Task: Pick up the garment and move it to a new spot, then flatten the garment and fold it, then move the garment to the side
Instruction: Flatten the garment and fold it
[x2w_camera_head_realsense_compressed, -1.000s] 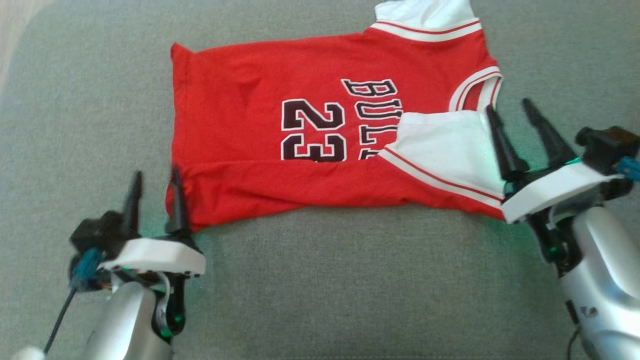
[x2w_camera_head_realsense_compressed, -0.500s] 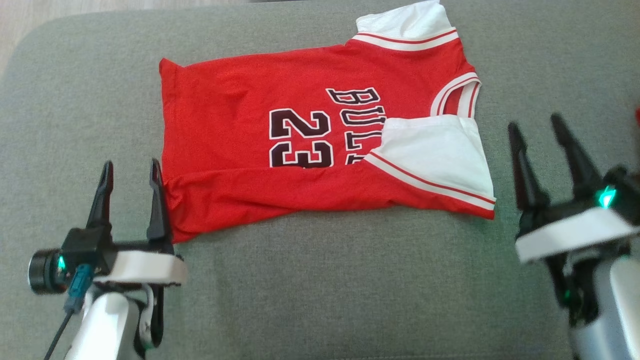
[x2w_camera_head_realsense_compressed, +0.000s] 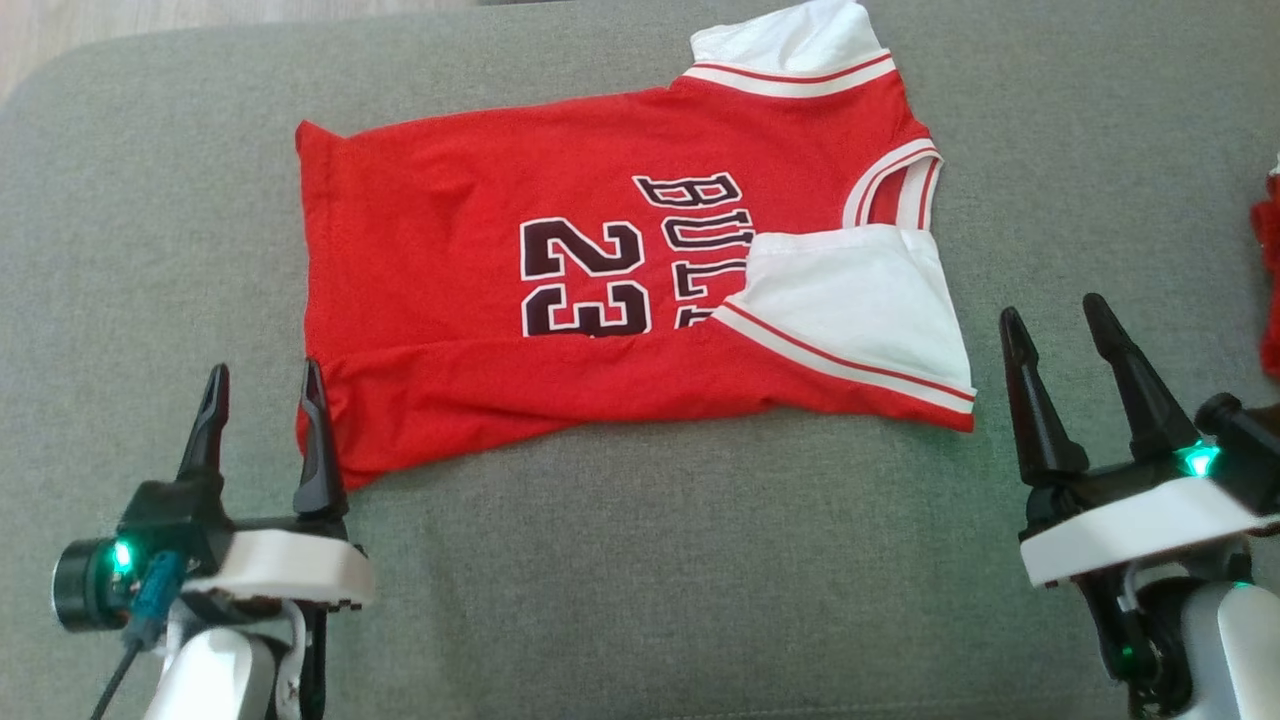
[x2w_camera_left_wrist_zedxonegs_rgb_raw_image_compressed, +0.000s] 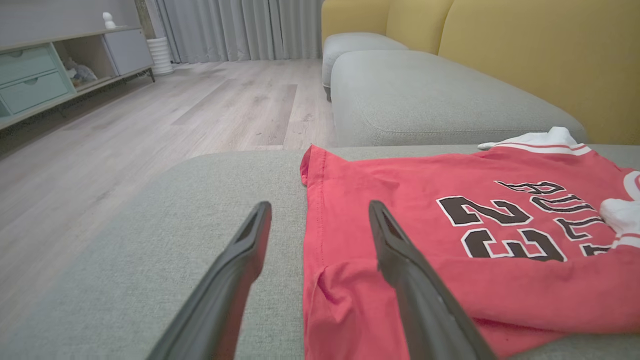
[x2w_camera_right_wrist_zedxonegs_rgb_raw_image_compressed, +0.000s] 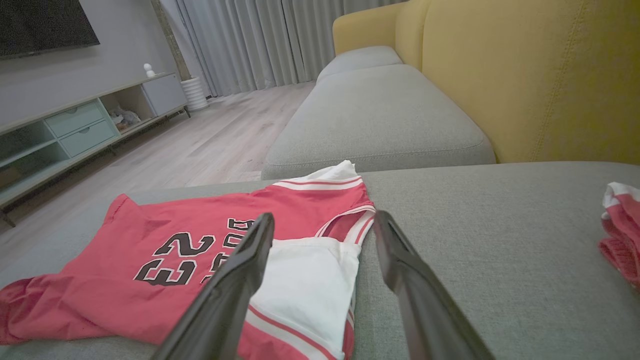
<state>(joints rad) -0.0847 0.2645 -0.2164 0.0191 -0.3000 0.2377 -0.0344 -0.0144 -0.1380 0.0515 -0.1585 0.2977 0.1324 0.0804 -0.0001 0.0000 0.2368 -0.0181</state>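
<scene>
Red jersey (x2w_camera_head_realsense_compressed: 450, 250) lies spread on the grey sofa cushion (x2w_camera_head_realsense_compressed: 640, 580), with the near white sleeve (x2w_camera_head_realsense_compressed: 850, 290) folded over the lettering. Left claw (x2w_camera_head_realsense_compressed: 263, 372) is spread and empty at the hem corner, one finger over the fabric. Right claw (x2w_camera_head_realsense_compressed: 1050, 305) is spread and empty just beside the folded sleeve, apart from it; another red cloth (x2w_camera_head_realsense_compressed: 1268, 290) sits at the far right.

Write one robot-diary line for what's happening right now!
shirt: flat on couch, one sleeve folded in | left gripper: open, by shirt corner | right gripper: open, beside sleeve
</scene>
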